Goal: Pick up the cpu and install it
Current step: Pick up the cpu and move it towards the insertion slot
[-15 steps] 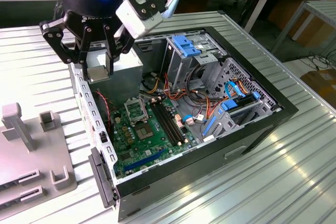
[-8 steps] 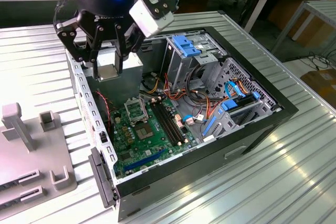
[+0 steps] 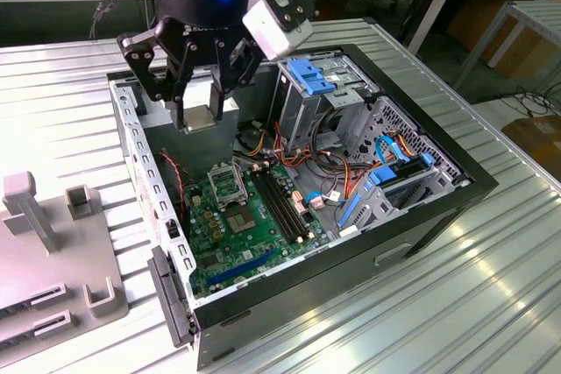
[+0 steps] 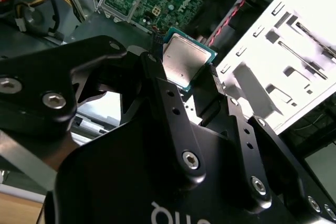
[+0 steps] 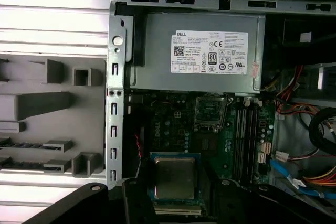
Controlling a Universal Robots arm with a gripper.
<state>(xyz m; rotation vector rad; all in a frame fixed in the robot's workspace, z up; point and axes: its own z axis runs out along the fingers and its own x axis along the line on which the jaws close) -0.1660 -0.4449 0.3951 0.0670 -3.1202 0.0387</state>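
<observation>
The cpu is a small square chip with a silvery top and green edge. It hangs in the air above the back left part of the open computer case, clamped between the black fingers of my gripper, which is shut on it. In both wrist views the cpu sits between the fingertips. The metal-framed socket with a dark centre lies on the green motherboard below, a little towards the exterior view's right of the chip. It appears as the socket in the first wrist view.
The case's black walls surround the board. A grey power supply sits at the back, and a drive cage with blue clips and loose cables stands on the exterior view's right. A grey fixture block lies to the left of the case.
</observation>
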